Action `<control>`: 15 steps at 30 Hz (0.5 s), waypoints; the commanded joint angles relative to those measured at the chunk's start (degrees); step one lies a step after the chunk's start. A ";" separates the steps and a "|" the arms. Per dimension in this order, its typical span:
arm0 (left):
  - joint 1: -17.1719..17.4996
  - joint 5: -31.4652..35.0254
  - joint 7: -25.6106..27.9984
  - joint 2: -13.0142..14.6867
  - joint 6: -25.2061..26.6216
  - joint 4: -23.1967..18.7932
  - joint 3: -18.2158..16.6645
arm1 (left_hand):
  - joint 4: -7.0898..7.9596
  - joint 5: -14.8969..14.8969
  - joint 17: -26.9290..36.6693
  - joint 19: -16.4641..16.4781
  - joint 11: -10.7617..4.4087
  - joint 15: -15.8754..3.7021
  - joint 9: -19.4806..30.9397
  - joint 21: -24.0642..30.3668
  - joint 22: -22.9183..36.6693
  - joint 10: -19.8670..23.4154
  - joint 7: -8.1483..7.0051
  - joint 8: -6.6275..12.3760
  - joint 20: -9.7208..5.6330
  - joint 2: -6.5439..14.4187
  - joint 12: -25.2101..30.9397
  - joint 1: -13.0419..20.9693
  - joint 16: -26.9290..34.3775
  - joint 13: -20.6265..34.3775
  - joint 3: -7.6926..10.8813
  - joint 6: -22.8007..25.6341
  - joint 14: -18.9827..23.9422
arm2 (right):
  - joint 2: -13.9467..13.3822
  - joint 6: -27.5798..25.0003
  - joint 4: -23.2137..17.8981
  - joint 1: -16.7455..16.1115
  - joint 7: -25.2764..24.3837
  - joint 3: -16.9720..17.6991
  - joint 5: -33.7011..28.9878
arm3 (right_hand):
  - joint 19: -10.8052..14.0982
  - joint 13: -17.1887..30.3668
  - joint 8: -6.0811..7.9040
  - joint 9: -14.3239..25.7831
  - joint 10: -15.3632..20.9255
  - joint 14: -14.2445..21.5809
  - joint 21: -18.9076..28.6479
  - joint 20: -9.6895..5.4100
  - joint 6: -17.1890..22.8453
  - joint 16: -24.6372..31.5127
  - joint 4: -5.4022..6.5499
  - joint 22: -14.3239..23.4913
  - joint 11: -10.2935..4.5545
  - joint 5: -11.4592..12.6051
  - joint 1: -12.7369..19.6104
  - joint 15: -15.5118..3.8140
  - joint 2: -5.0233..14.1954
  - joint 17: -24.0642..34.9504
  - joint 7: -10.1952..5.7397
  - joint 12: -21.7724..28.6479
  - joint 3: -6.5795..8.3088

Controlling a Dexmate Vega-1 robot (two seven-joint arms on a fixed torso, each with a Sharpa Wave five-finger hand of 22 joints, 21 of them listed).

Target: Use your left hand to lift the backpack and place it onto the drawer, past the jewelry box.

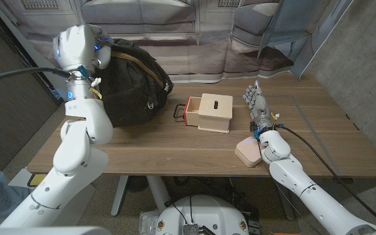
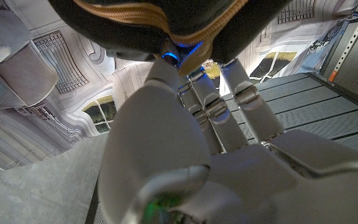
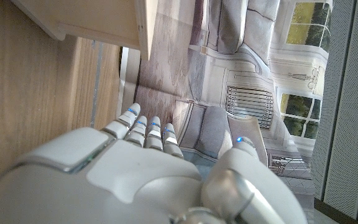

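The black backpack (image 1: 136, 85) with tan trim stands at the table's back left, its base on the wood. My left hand (image 1: 100, 52) is at its top. In the left wrist view the fingers (image 2: 210, 106) pinch the bag at its tan zipper trim (image 2: 166, 25) and their tips are hidden behind it. The small wooden drawer (image 1: 211, 112), with a red front and a black pull, sits mid-table to the backpack's right. The pale pink jewelry box (image 1: 249, 152) lies near the front right. My right hand (image 1: 258, 104) is held level, fingers apart and holding nothing, right of the drawer.
The wooden table (image 1: 175, 147) has bare wood in front of the backpack and drawer. A printed backdrop hangs behind the table. The right wrist view has my right hand (image 3: 135, 168) above the tabletop with the drawer's corner (image 3: 98, 22) beyond it.
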 commanded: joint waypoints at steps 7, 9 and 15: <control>-5.76 1.11 -0.36 -0.70 -0.86 0.61 2.68 | 7.35 0.14 0.34 -0.19 -0.25 -0.50 0.18 -0.40 0.12 0.57 -0.40 0.25 0.06 0.32 -0.35 -0.42 0.28 0.60 8.09 -0.11 0.10 | -0.72 -0.30 -0.80 -0.94 1.09 0.12 1.06 | 0.67 0.29 0.04 0.19 0.40 0.48 0.38 -0.13 0.08 0.23 -0.08 0.19 0.07 -0.26 0.33 0.35 0.39 0.16 0.38 0.09 -0.28; -6.17 0.68 -0.49 -0.81 -1.10 0.88 2.62 | 7.36 0.13 0.39 -0.37 -0.30 -0.48 0.13 -0.48 0.12 0.54 -0.48 0.23 0.09 0.31 -0.41 -0.45 0.22 0.67 8.16 -0.13 -0.01 | -0.86 -0.70 -0.86 -0.86 1.23 -0.07 1.04 | 0.70 0.29 0.04 0.19 0.34 0.50 0.38 -0.11 0.10 0.23 -0.08 0.19 0.02 -0.27 0.33 0.37 0.39 0.16 0.42 0.06 -0.29; -7.06 0.08 0.17 -1.52 -1.07 1.66 2.81 | 7.43 0.09 0.54 -0.65 -0.36 -0.47 0.27 -0.59 0.13 0.50 -0.48 0.29 0.12 0.35 -0.56 -0.61 0.16 0.90 8.34 -0.28 -0.02 | -1.00 -1.58 -0.83 -0.64 1.58 -0.45 1.26 | 0.79 0.29 0.04 0.19 0.37 0.54 0.39 -0.13 0.11 0.22 -0.09 0.19 0.03 -0.27 0.34 0.39 0.41 0.16 0.41 0.06 -0.32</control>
